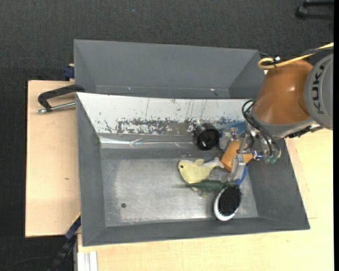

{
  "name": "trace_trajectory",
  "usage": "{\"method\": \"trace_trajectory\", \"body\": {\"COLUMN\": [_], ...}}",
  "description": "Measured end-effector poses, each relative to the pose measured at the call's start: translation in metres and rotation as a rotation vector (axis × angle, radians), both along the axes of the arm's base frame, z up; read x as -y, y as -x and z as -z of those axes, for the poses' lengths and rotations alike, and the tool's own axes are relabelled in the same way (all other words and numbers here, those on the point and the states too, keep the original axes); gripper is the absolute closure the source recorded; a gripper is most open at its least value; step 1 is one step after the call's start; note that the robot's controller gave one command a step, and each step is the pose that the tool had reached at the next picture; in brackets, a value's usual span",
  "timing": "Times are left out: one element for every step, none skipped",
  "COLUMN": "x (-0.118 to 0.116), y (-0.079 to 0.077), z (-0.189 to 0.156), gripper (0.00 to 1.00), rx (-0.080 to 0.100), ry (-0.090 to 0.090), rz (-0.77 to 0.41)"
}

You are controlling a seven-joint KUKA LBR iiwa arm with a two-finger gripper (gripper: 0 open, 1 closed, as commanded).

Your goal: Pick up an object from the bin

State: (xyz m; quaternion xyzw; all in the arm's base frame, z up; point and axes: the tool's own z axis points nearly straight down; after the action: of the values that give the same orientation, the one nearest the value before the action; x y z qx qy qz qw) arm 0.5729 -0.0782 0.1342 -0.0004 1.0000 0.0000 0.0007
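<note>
The gripper (241,154) hangs just beside an orange piece (228,157), with a hairbrush (228,202) near; whether it is open or closed cannot be told. Probably best to centre over one thing before closing.

Your floor (159,21): dark carpet, coarse weave, seen along top & left of view. Lighting on it approx. even. Black item (317,8) at top-right corner; ID not poss.

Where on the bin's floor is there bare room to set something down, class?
The left half of the bin floor is bare, from the left wall to the yellow soft thing. The right is crowded: black round thing, orange piece and hairbrush lie close together.
</note>
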Motion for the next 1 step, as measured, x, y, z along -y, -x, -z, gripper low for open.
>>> {"method": "trace_trajectory", "body": {"x": [0.0715], "y": [-0.0058], "z": [0.0608], "gripper": [0.0], "rx": [0.013], "ry": [-0.005], "rz": [0.02]}}
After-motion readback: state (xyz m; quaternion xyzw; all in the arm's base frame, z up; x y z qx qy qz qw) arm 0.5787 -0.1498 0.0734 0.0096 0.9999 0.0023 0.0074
